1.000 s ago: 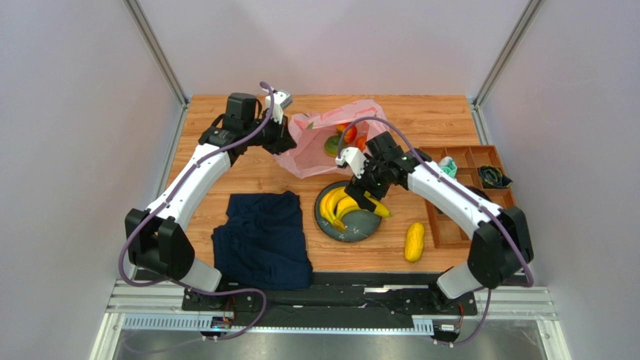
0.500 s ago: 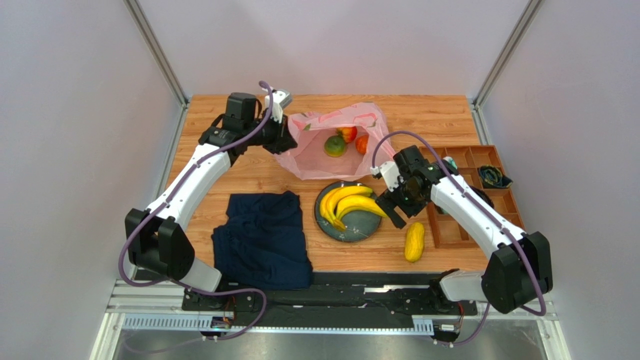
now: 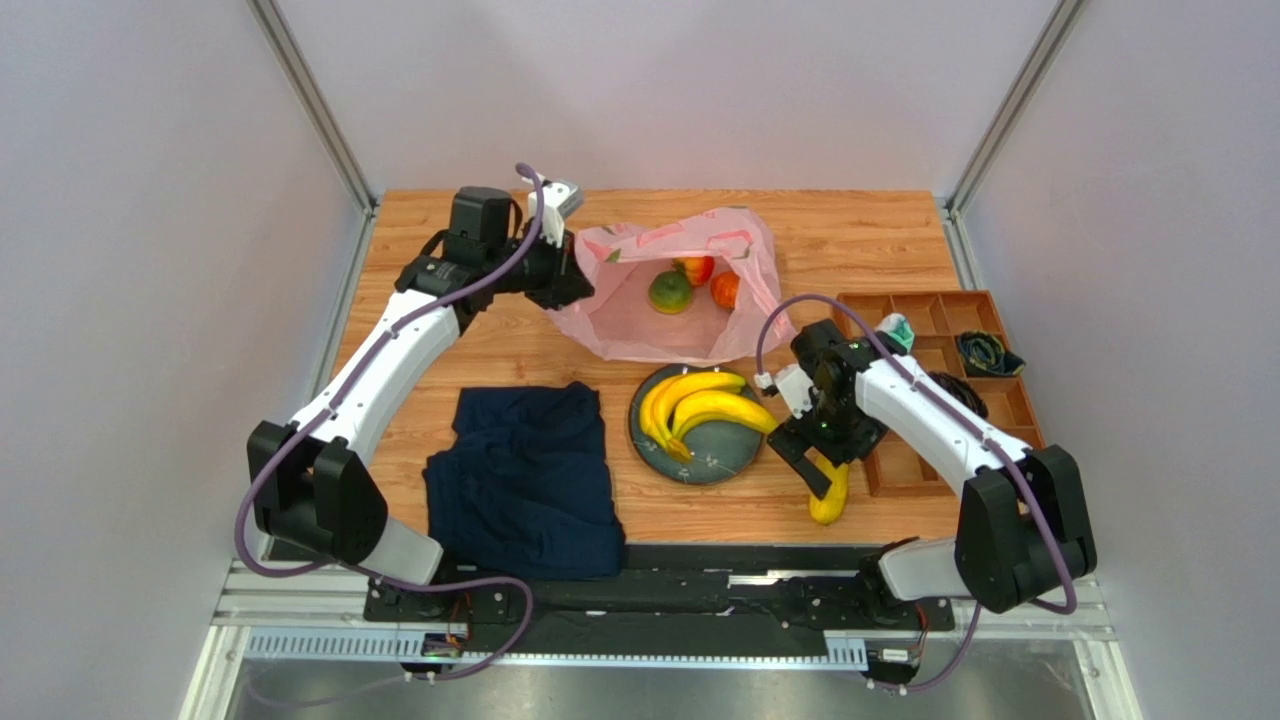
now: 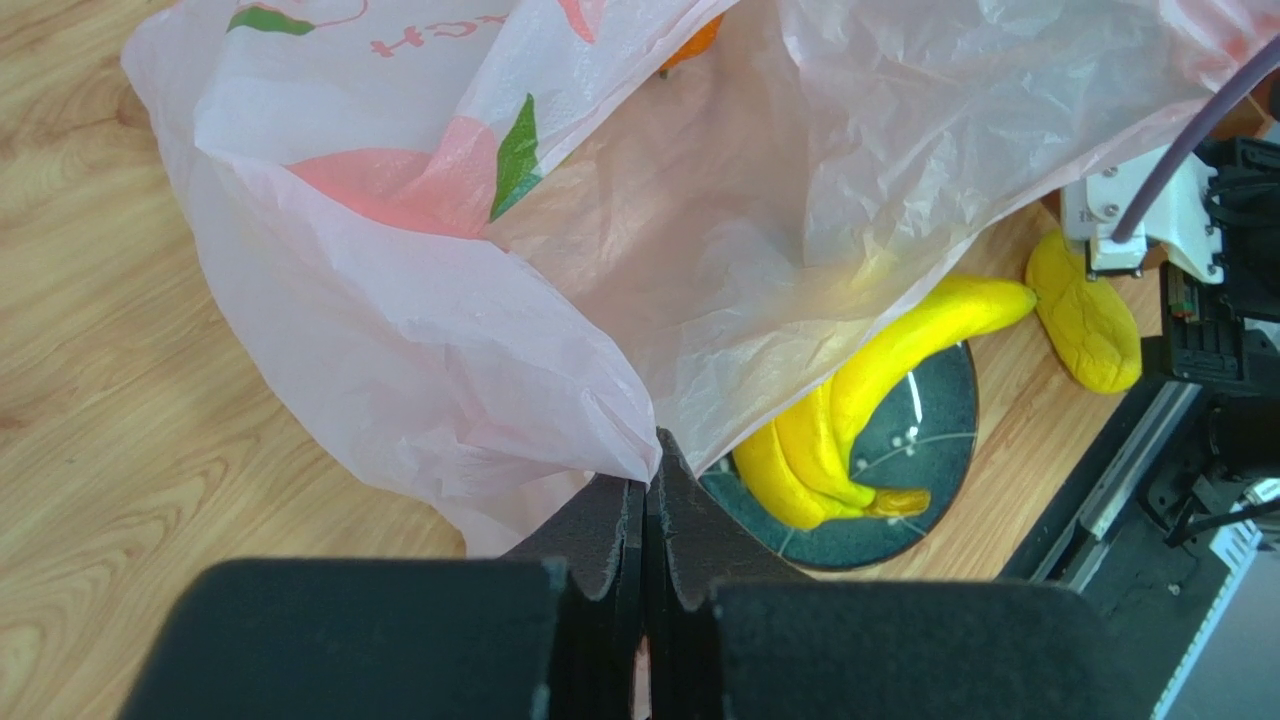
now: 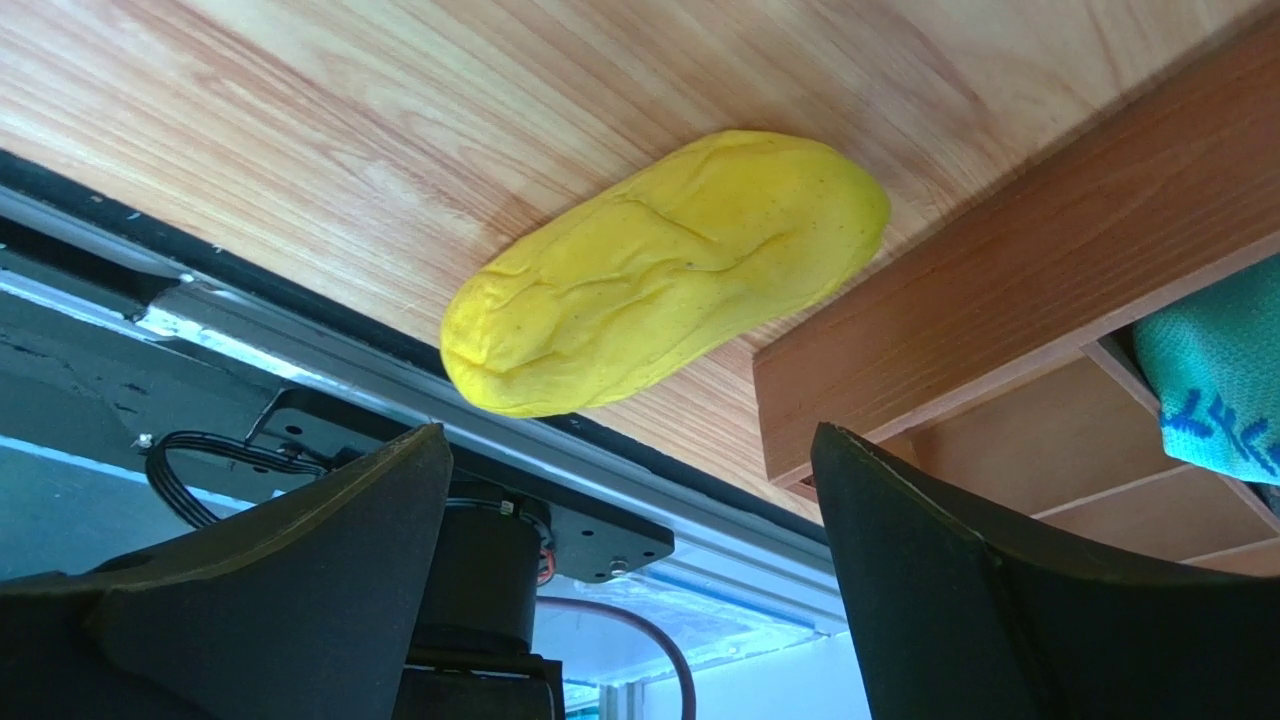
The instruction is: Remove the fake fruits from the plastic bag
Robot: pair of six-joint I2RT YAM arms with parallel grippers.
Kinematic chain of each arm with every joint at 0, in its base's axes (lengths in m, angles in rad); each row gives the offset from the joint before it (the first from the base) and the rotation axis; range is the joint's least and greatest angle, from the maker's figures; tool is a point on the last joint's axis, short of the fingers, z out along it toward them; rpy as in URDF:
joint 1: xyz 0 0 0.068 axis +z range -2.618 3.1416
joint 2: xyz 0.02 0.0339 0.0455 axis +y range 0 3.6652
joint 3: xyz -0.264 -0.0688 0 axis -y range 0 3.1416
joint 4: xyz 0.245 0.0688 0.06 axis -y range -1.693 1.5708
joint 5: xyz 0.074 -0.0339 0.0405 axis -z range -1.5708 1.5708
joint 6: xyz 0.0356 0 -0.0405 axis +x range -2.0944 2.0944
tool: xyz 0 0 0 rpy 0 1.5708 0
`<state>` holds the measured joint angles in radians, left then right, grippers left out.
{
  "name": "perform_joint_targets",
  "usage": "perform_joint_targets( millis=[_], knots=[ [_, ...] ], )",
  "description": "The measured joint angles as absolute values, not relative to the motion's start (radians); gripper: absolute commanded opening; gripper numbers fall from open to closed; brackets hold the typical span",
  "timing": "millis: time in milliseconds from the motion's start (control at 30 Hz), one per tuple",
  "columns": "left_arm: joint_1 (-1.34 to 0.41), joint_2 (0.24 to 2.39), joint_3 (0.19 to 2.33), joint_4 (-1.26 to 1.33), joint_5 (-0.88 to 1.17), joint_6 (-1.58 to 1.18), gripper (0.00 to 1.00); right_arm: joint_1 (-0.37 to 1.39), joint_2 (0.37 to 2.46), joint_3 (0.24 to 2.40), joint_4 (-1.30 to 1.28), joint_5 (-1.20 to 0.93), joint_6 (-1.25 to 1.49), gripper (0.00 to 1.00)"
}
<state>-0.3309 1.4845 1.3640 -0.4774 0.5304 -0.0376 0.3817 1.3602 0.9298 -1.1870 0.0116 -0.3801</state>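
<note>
The pink plastic bag point(image 3: 631, 318) lies at the back middle, its mouth held up by my left gripper point(image 3: 579, 278), which is shut on the bag's edge point(image 4: 649, 465). Inside the bag rest a green-red fruit point(image 3: 670, 291), a red one point(image 3: 696, 269) and an orange one point(image 3: 726, 288). A yellow banana bunch point(image 3: 699, 408) lies on the dark plate point(image 3: 724, 450). The long yellow piece point(image 5: 661, 270) lies on the wood beside the wooden tray. My right gripper point(image 3: 819, 468) hangs open just above it, nothing between its fingers point(image 5: 627, 443).
A folded navy cloth point(image 3: 526, 477) lies at the front left. The wooden compartment tray point(image 3: 917, 297) stands at the right, holding a teal cloth point(image 5: 1217, 375) and other small items. The table's near edge and metal rail run just past the yellow piece.
My right arm has swung from over the banana plate toward the near right, ending above the long yellow piece, its jaws opening wider. The left arm and the bag have not moved.
</note>
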Motion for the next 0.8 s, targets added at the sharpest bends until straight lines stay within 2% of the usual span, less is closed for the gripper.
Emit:
perform_joint_targets(
  millis=[567, 800],
  knots=[
    [-0.331, 1.443, 1.340, -0.477, 0.534, -0.036, 0.00, 0.352, 1.488, 0.930, -1.184, 0.020, -0.355, 1.00],
    [-0.331, 1.442, 1.332, -0.478, 0.534, -0.035, 0.00, 0.346, 1.612, 0.939, -1.177, 0.048, -0.356, 0.96]
  ],
)
